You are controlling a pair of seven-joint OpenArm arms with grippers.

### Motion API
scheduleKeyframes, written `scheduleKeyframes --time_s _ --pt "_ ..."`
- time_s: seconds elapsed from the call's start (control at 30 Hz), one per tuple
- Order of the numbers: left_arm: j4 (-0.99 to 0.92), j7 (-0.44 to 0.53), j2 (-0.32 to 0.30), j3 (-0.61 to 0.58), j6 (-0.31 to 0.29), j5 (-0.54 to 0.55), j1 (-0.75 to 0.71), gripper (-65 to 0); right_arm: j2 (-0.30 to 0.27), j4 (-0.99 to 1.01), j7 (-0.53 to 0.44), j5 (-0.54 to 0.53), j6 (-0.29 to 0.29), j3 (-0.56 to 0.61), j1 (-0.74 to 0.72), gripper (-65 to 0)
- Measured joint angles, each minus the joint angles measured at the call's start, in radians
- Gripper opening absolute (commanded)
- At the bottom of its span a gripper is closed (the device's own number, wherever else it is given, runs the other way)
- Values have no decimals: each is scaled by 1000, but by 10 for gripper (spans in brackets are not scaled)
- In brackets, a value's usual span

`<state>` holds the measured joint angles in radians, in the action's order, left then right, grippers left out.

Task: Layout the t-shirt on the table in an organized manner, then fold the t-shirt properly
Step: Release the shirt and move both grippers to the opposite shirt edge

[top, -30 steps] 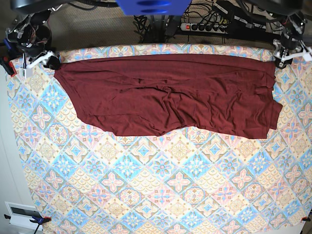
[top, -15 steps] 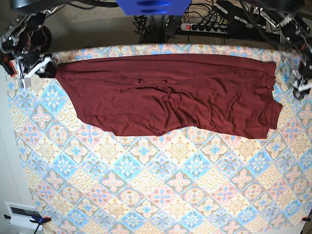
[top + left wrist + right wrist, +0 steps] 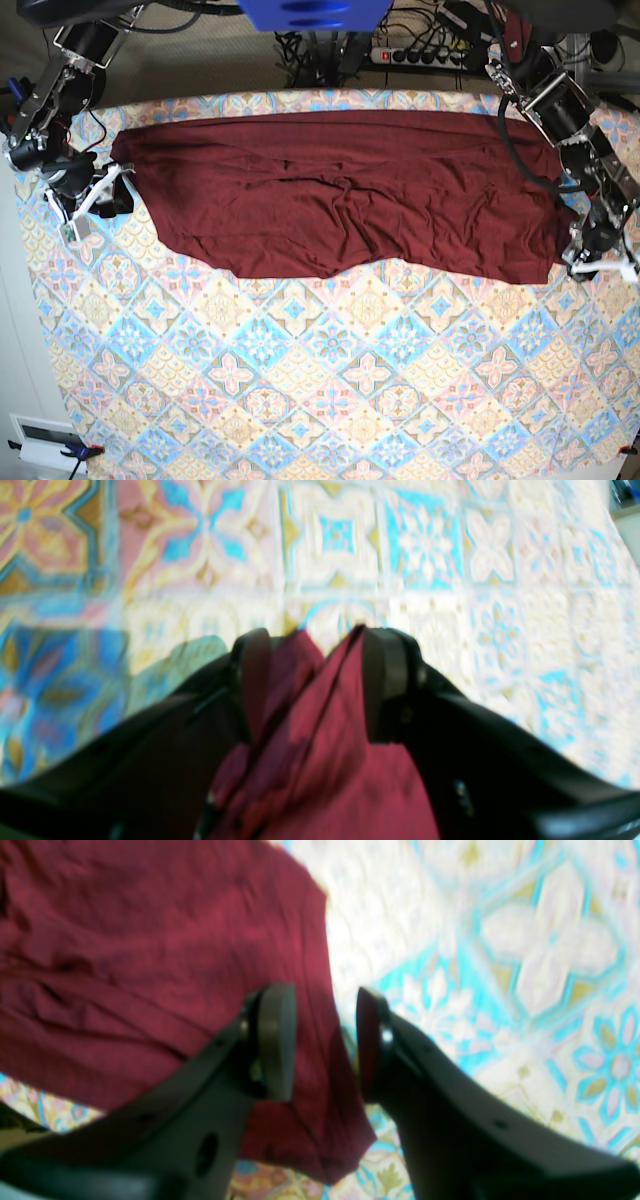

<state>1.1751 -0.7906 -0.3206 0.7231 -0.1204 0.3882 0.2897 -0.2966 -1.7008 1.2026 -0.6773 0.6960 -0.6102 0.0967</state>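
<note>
— Where is the t-shirt (image 3: 330,190) lying?
— It is lying across the table's (image 3: 330,400) far part, its lower edge running unevenly.
— And the tools?
— Both are standing open: the left gripper (image 3: 312,685) is hovering at one end, the right gripper (image 3: 322,1045) near the other.

Base view looks down from afar; both wrist views look close past their fingertips (image 3: 250,685) (image 3: 277,1040), sharing base's cloth (image 3: 330,370).

One t-shirt (image 3: 330,190), one tabletop (image 3: 340,390), two arms and two grippers (image 3: 590,262) (image 3: 100,210) are in view
</note>
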Motion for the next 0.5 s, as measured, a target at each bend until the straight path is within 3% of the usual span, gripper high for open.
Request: scheduleKeyframes --time_s 0.23,0.5 --pt "-185 119 4 -143 -5 -32 104 -357 1 0 2 -3 0 20 -14 -449" --pt "-377 236 2 -149 1 -41 151 -357 0 0 -3 0 0 20 -31 -449"
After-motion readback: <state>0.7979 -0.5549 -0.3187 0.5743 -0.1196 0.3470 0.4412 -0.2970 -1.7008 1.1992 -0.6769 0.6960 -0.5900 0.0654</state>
